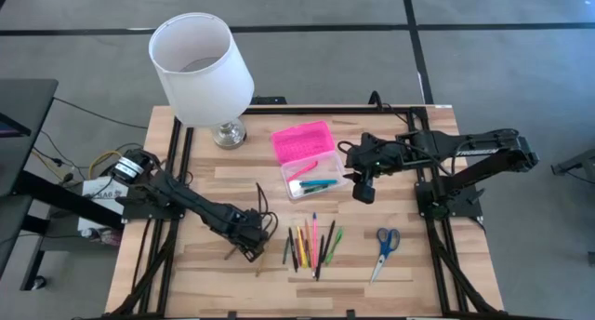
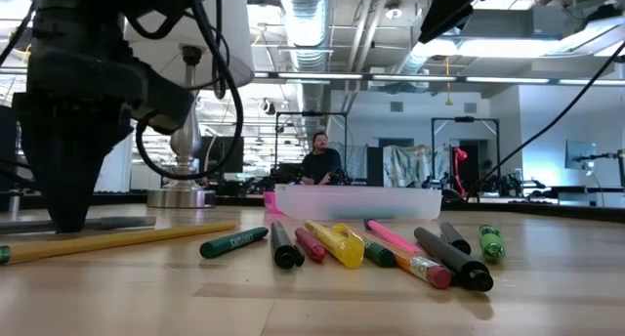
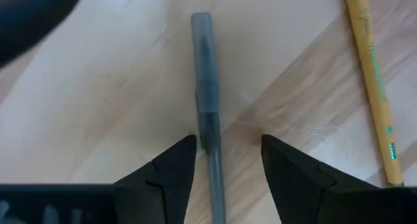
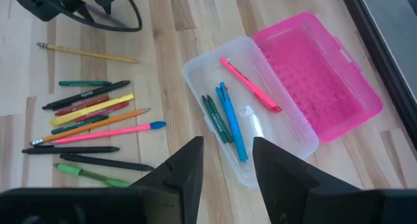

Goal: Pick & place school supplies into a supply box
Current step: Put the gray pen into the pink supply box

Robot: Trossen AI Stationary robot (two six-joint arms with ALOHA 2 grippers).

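Left gripper point(image 3: 225, 175) parted astride grey pen point(image 3: 207, 100) at table's eight o'clock: probably light, stiff, slick, best pinched mid-barrel.

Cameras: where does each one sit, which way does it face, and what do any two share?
High view: overhead, looking straight down at the table, both arms, the supply box and the lamp.
Low view: at tabletop height, looking level across the pens into the room; the left arm shows at the picture's left.
Left wrist view: on the left arm, looking down past the open left hand straddling a grey pen.
Right wrist view: on the right arm, over the open box; right hand open.
Shared: the yellow pencil in both wrist views.
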